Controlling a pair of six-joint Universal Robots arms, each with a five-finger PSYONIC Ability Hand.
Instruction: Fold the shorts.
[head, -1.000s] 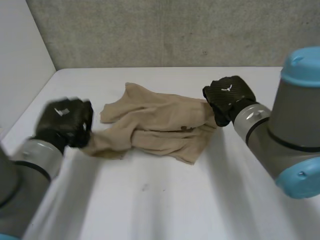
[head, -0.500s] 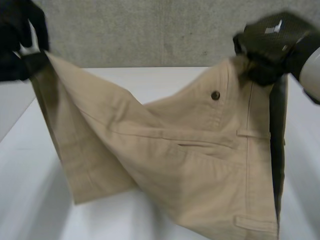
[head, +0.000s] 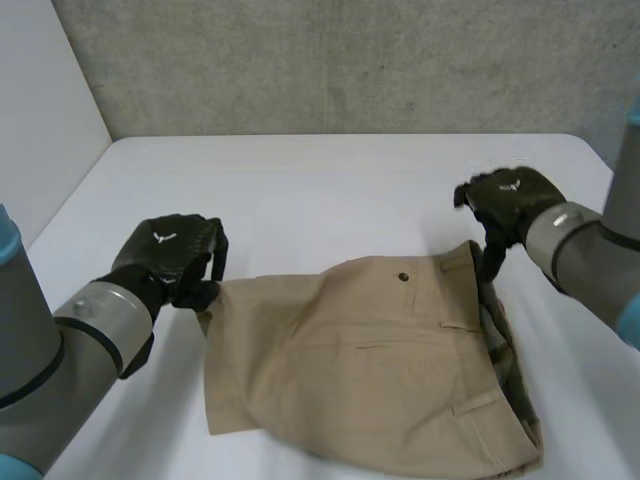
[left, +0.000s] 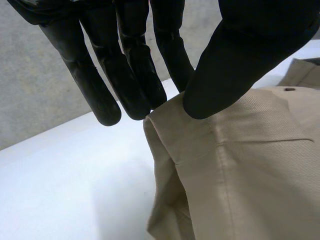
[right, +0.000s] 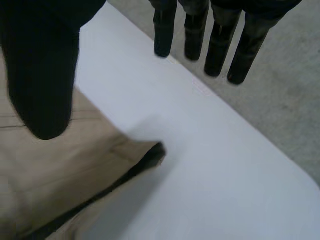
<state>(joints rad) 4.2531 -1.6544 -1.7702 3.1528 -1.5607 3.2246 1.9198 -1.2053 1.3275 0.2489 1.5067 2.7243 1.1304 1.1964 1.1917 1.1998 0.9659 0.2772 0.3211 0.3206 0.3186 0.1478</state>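
Note:
The tan shorts (head: 370, 370) are spread out over the white table (head: 320, 180), one corner held up off it, waistband toward my right arm and button (head: 403, 277) facing up. My left hand (head: 168, 258) is at the far corner of the leg hem. In the left wrist view its thumb (left: 240, 65) and fingers (left: 135, 75) pinch that corner of the shorts (left: 250, 165). My right hand (head: 505, 200) hovers just beyond the far waistband corner. In the right wrist view this hand (right: 40, 65) has straight fingers (right: 200, 40) spread apart from the thumb, and the shorts (right: 50, 170) lie below it, untouched.
A grey wall (head: 350, 60) runs along the table's far edge and a white side panel (head: 40, 120) stands at the left. Bare tabletop stretches between the shorts and the wall.
Both hands held the shorts up in the air half a second ago. They are now lower but still partly held up by my left hand, and my right hand has let go of the waistband.

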